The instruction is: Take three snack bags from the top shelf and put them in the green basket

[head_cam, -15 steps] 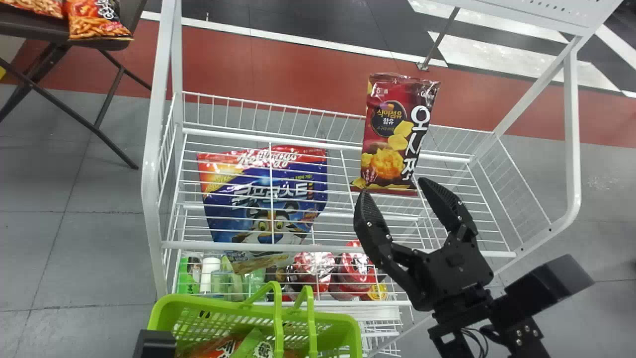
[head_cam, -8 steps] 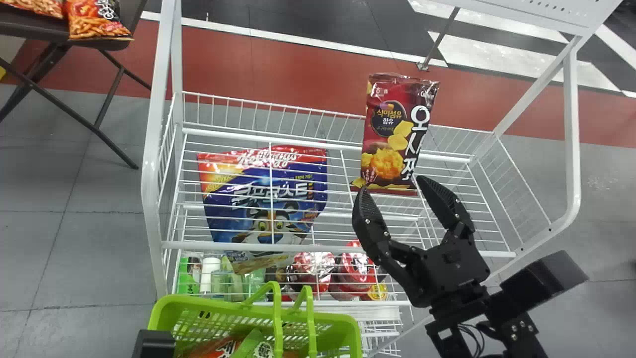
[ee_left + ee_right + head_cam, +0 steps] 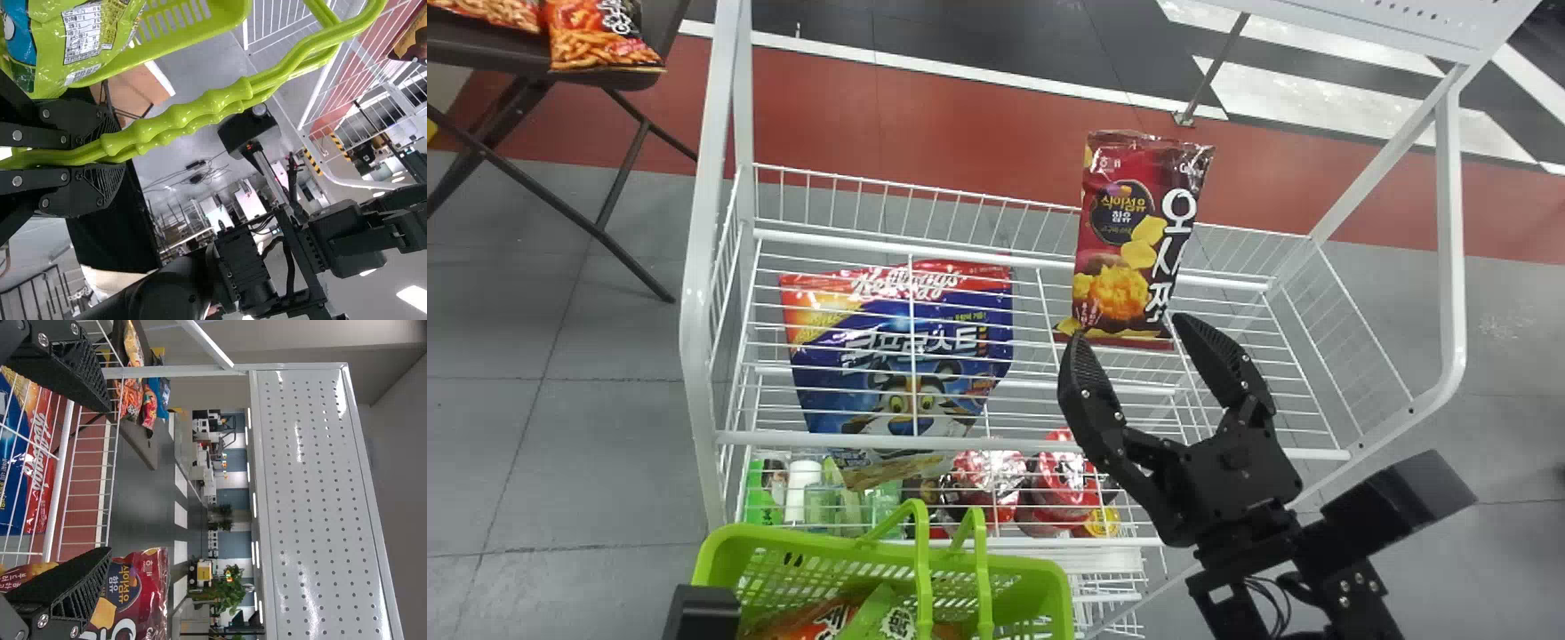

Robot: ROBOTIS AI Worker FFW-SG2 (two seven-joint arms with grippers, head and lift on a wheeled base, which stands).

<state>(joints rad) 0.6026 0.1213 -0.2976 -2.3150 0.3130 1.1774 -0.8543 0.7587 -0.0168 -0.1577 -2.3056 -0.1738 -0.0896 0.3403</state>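
Observation:
My right gripper (image 3: 1129, 333) stands open just in front of the lower end of a dark red snack bag (image 3: 1125, 240) on the upper wire shelf (image 3: 1005, 260). In the right wrist view my right gripper (image 3: 100, 483) has spread fingers, one of them in front of the red snack bag (image 3: 133, 597). The green basket (image 3: 1040, 582) is at the bottom, with snack bags (image 3: 818, 620) inside. Part of the left arm (image 3: 704, 612) shows beside it. In the left wrist view my left gripper (image 3: 110, 157) is shut on the green basket's handles (image 3: 193, 113).
A blue cereal bag (image 3: 907, 356) lies left of the snack bag, seen through the wires. Cups and bottles (image 3: 996, 484) stand lower down. White posts (image 3: 704, 267) frame the rack. A dark table (image 3: 489, 44) with snack bags is at the far left.
My right gripper has shifted slightly up and left in the head view, a bit nearer the red bag's lower end. The basket has barely moved.

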